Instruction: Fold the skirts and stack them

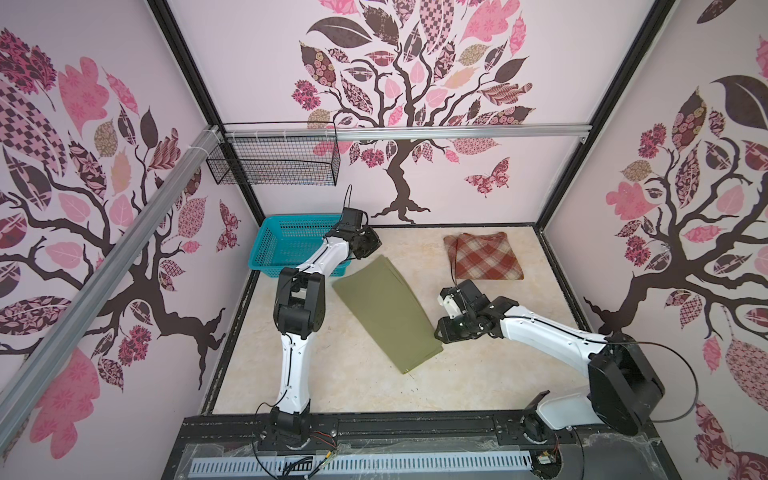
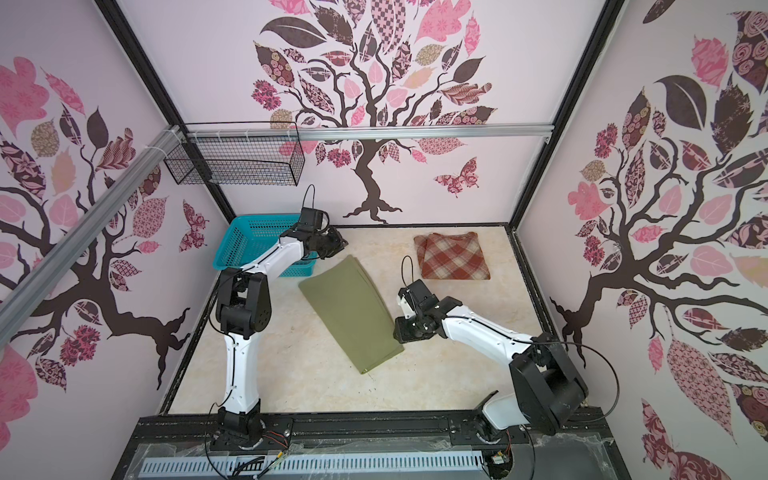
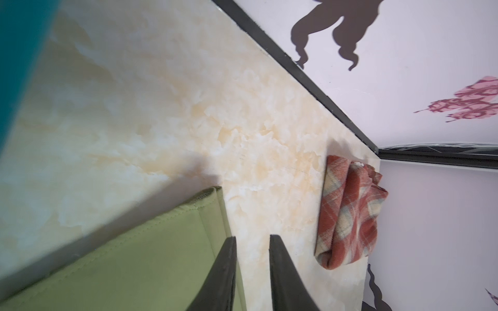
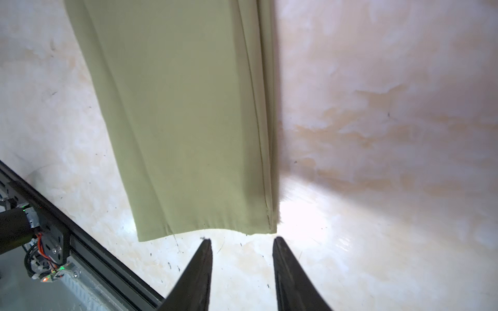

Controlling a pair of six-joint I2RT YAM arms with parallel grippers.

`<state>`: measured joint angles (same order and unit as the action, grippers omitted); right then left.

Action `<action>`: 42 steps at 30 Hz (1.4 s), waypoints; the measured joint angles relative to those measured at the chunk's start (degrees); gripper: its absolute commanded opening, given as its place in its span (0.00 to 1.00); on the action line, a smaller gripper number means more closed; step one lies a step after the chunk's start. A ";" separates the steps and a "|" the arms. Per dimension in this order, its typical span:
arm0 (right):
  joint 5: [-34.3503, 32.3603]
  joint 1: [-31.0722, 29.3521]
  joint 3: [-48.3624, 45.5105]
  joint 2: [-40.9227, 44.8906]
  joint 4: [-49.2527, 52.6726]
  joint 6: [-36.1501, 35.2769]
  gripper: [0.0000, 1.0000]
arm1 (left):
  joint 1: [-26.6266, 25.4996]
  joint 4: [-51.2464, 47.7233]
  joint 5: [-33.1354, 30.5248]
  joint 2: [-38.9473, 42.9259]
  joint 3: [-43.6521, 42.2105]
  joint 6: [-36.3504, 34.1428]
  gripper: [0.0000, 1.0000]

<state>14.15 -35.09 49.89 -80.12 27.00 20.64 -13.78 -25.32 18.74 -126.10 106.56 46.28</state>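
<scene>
Garments total two: one olive skirt point(image 1: 386, 313), one plaid skirt point(image 1: 484, 257).

My left arm point(image 1: 291, 365) is bent sharply at the elbow, and the left gripper point(image 1: 372, 245) sits above the centre of a top view. The right arm point(image 1: 552, 336) stretches in from the lower right, with the right gripper point(image 1: 441, 332) near the centre. Both have their jaws slightly apart and hold nothing.

Bright, even light in both top views — walls bow at the edges. Right wrist: white glare on the desk point(image 4: 304, 215) beside the olive skirt point(image 4: 188, 107), shadow along its edge. Left wrist — turquoise basket point(image 3: 18, 67) blurred.
</scene>
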 measured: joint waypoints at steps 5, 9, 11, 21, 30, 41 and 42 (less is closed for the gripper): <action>-0.17 -0.92 0.07 0.66 -1.51 0.92 0.00 | 0.00 0.39 1.42 7.21 -6.19 -1.03 0.22; -0.37 -2.03 -0.13 0.66 -3.34 2.16 0.00 | 0.00 0.92 2.64 12.70 -13.42 -2.16 0.22; -0.07 -2.32 -0.48 0.66 -4.92 2.97 0.00 | 0.00 1.01 3.21 14.36 -16.87 -2.86 0.22; 0.28 -2.36 -1.99 -0.52 -10.47 5.33 0.00 | 0.02 -0.02 2.40 15.85 -29.86 -4.92 0.22; -0.70 -2.34 -6.03 -3.72 -15.82 8.15 0.00 | -0.02 2.40 2.19 17.00 -32.54 -5.84 0.22; -0.76 -2.34 -9.03 -5.99 -19.80 10.91 0.00 | -0.55 2.56 1.25 17.38 -33.24 -6.95 0.22; -0.90 -2.34 -9.03 -6.23 -19.82 10.88 0.00 | -0.61 2.36 1.18 17.42 -33.24 -7.08 0.22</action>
<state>13.26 -37.43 40.86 -86.35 7.18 31.53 -14.39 -22.96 19.92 -108.68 73.32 39.20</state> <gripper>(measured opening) 0.046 0.220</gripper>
